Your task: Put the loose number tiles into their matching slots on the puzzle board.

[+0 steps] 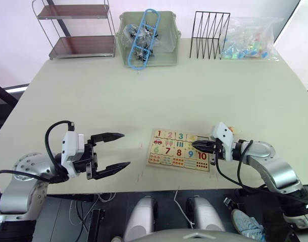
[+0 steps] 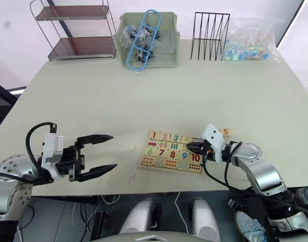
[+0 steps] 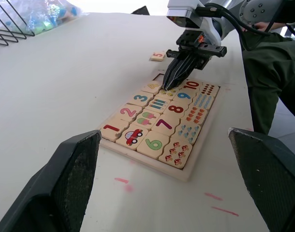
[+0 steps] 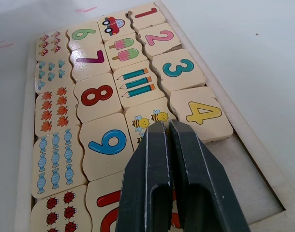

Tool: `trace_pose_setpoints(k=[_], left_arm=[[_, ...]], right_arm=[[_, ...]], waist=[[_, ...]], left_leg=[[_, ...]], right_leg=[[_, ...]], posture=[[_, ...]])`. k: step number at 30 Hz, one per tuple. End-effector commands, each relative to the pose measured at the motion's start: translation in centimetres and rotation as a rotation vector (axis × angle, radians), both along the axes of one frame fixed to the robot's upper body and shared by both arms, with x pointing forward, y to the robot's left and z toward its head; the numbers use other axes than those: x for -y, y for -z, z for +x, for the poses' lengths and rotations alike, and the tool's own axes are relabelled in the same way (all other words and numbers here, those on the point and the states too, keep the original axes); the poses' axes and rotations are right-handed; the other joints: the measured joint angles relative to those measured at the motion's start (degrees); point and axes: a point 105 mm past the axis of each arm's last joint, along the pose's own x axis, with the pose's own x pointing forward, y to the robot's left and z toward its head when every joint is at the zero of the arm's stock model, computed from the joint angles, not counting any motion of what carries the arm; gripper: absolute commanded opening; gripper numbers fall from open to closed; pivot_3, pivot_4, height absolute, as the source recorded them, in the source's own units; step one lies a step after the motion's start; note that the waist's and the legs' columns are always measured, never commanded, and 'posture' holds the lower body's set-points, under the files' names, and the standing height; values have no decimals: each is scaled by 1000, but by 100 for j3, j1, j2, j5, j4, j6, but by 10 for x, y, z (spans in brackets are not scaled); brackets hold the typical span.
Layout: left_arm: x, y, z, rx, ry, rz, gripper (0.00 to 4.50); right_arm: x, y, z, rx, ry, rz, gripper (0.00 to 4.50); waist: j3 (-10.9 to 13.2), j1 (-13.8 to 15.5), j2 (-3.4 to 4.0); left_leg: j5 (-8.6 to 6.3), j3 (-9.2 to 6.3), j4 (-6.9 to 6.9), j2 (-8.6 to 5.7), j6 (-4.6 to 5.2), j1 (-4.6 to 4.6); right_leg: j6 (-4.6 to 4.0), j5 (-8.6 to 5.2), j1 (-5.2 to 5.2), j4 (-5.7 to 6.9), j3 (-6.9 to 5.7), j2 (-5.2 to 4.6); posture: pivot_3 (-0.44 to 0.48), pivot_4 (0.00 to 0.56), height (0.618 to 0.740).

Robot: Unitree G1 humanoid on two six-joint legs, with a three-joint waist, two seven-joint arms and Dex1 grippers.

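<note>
— Two grippers, where do you have them?

— Your right gripper (image 4: 168, 126) reaches in low from the board's right end, fingers pressed together with nothing between them, tips over the bee picture square just beside the 4 tile (image 4: 201, 114). Your left gripper (image 1: 112, 150) hovers well to the left of the board, its fingers spread wide and empty.

— And the puzzle board (image 1: 180, 149)?

— It lies flat near the table's (image 1: 144, 96) front edge. Tiles 1 (image 4: 147, 13), 2 (image 4: 160, 38) and 3 (image 4: 178, 68) sit in the far row; the 4 tile lies slightly askew in its recess. The slot (image 4: 249, 171) at the right end of that row is bare wood. The 5 tile (image 2: 224, 132) lies loose on the table, just off the board's far right corner. You see 6 to 10 in the middle rows, with picture and dot squares beside them.

— Any containers?

— At the table's far edge, you have a green bin (image 1: 148, 40) holding bagged dark pieces and a blue plastic frame (image 1: 147, 30). Beside it stand a black wire rack (image 1: 210, 35) and a clear bag (image 1: 249, 38) of coloured bits; a two-shelf stand (image 1: 75, 30) sits left.
</note>
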Motion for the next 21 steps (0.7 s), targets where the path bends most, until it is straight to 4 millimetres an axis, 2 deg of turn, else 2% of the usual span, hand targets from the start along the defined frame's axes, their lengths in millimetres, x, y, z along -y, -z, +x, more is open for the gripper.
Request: trace_pose_setpoints(k=[1,21], left_arm=[[0,-5,-1,18,5,-8,4500],[0,-5,-1,16,8,-8,4500]], right_arm=[[2,-6,2,19,7,4,148],[2,-3,3,9,10,-2,148]], waist=[[0,0,0],[0,0,-1]], left_leg=[[0,0,0,0,0,0],[0,1,0,0,0,4]], right_leg=[[0,0,0,0,0,0],[0,0,4,0,0,0]], posture=[[0,150,740],[0,150,740]])
